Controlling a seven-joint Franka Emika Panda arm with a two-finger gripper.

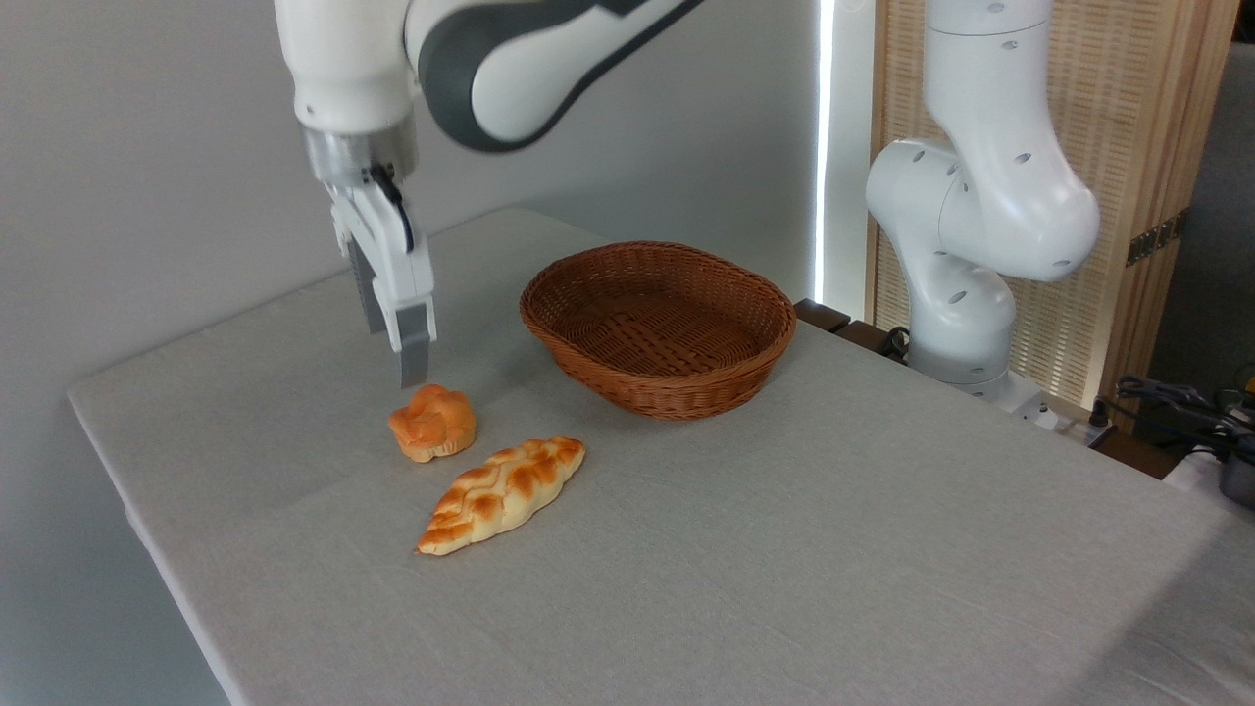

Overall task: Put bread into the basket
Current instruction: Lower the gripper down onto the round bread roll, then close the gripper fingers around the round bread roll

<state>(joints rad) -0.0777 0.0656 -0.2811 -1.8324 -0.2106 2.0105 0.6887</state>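
Bun (432,422) lay on the table (833,549), well short of the basket (659,328) and on its left, just beside the upper-left side of the braided loaf (502,494), which stretched away from the basket toward the table's near edge. Nothing held the bun; it sat upright on its pale base, lobed top exposed, an easy target from above. The gripper (394,355) hung over it, pointing down at a slight tilt, its tips well clear of the bun's crown and set a little farther from the basket than the bun's centre. Its fingers stood apart with daylight between them, gripping nothing, though the slanted view left the width of the gap hard to judge. That posture suggested a descent to straddle the bun, with the fingers kept off the loaf close by. The basket stood empty, its wide flared rim open to a drop from above. The arm's base (966,294) rose beyond the basket, at the table's far side.
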